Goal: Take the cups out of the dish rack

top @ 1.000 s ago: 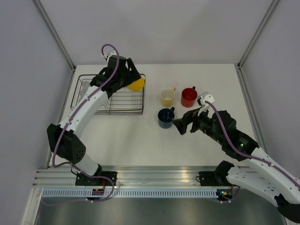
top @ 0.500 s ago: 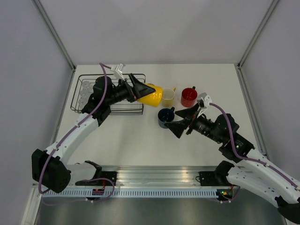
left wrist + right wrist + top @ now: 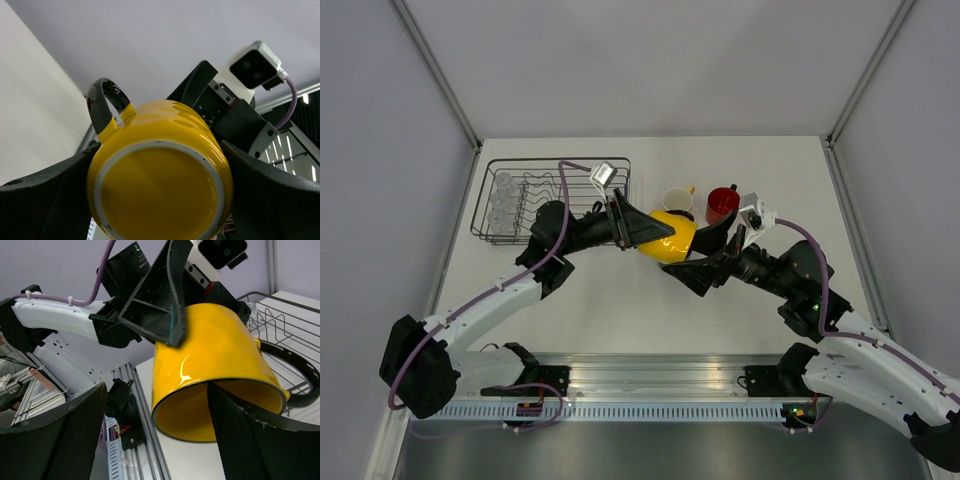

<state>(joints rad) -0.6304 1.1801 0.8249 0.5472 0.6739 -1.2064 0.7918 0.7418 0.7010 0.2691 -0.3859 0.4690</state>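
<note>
Yellow mug (image 3: 672,240) hangs sideways above the middle of the table (image 3: 600,300), clamped by the left gripper (image 3: 160,200). The right gripper (image 3: 157,390) gapes at its rim, one finger seemingly inside; pinch the wall firmly before the left releases.

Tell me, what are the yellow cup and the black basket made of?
The yellow mug looks like glazed ceramic: it is glossy, with bright highlights and a pale unglazed ring under its base. The dish rack seems to be thin metal wire with a black coating, though plastic can't be ruled out by sight.
</note>
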